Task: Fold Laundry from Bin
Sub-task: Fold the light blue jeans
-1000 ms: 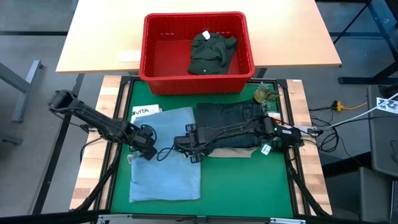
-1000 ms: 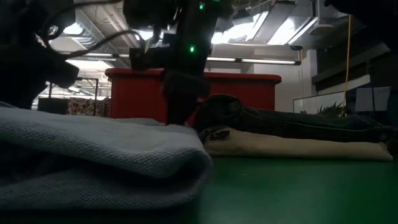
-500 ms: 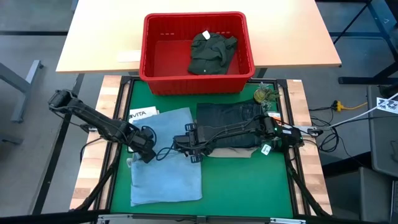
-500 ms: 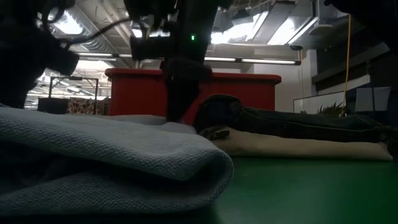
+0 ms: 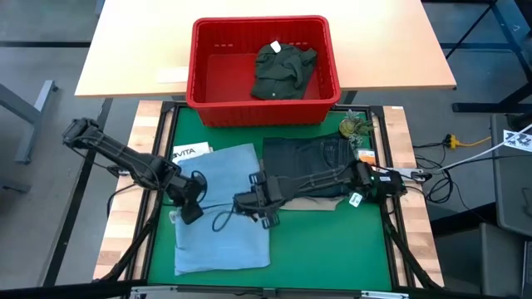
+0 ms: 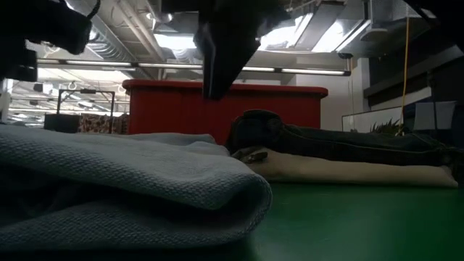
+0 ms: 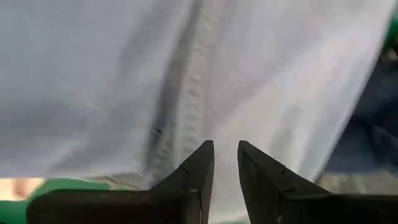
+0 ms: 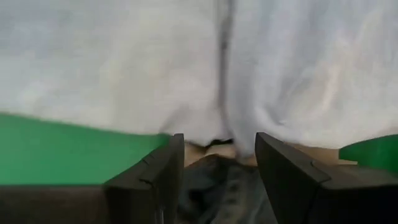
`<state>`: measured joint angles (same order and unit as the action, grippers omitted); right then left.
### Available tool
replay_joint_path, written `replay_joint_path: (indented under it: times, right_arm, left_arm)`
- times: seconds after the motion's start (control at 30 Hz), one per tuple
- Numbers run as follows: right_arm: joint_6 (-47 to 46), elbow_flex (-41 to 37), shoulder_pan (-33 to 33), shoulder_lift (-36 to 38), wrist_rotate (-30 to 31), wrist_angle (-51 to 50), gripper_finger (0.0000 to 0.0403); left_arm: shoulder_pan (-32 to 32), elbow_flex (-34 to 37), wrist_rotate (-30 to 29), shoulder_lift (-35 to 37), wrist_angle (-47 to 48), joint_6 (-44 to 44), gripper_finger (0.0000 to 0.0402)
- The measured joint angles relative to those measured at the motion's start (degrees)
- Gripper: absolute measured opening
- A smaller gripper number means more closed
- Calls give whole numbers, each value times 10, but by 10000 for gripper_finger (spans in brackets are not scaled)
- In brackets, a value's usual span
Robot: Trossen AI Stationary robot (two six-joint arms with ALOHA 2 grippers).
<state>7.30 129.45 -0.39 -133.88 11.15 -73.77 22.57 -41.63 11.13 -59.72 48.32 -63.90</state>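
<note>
Beside the bin (image 5: 264,71), which holds one olive piece (image 5: 283,68), I've stacked two garments; both grippers (image 5: 189,202) (image 5: 264,208) hang open, empty, over the light-blue jeans (image 5: 220,208).

There was one red bin (image 5: 199,75) holding one dark green garment (image 5: 283,69). Three garments lay on the table: one light blue piece (image 5: 229,212), one dark jeans (image 5: 312,158) and one beige piece (image 6: 348,171) beneath it. Two arms worked there.
</note>
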Motion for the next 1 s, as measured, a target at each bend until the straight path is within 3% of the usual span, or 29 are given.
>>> replay_joint_path:
  times: [0.23,0.63,0.87,1.0]
  right_arm:
    - [-85,7,68,0,-45,-5,198]
    - [-90,7,159,0,-62,35,198]
    - [-90,7,180,0,-63,70,198]
    - [-80,7,191,0,-67,102,198]
  left_arm:
    - [39,0,33,0,-23,27,77]
    - [71,21,3,-3,-36,51,184]
    - [116,22,-13,-3,-219,207,213]
    - [168,22,-38,-3,-281,236,209]
